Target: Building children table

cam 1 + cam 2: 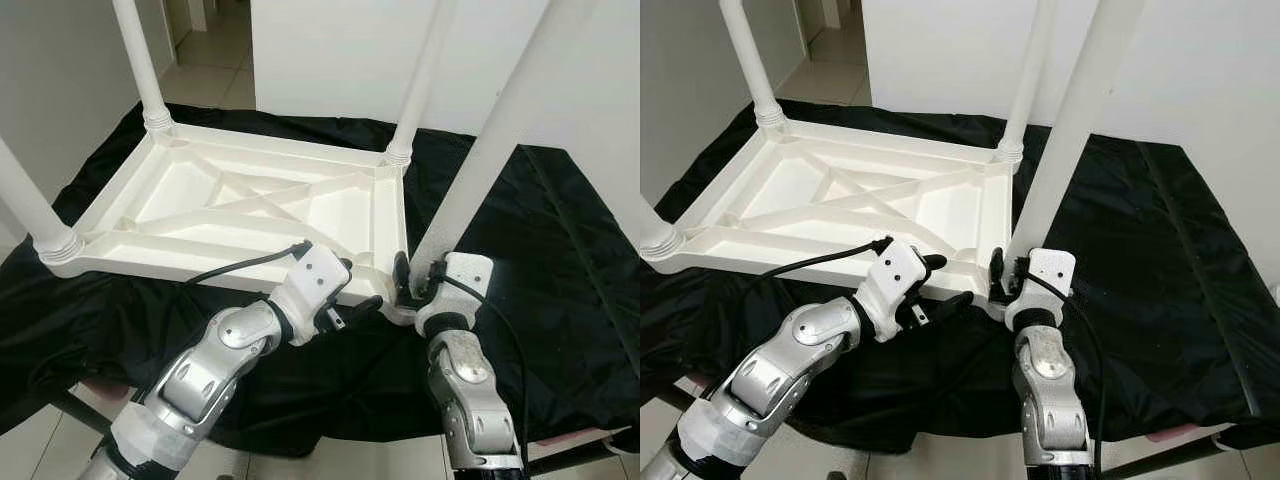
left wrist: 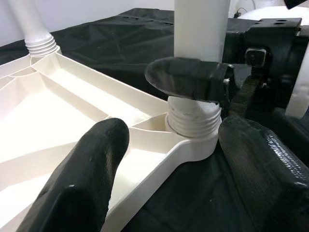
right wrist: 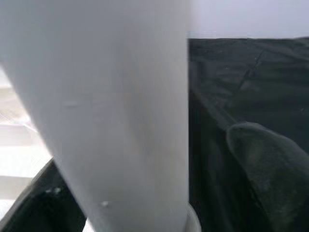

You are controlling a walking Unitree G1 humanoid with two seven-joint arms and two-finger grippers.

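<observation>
Open around the tall white plastic leg (image 1: 470, 180) just above its threaded base, the right gripper (image 1: 412, 280) should twist it squarely into the corner socket of the upturned white plastic tabletop (image 1: 250, 205) on the black cloth (image 1: 560, 250), while the spread-fingered left gripper (image 1: 345, 305) steadies that corner.
</observation>
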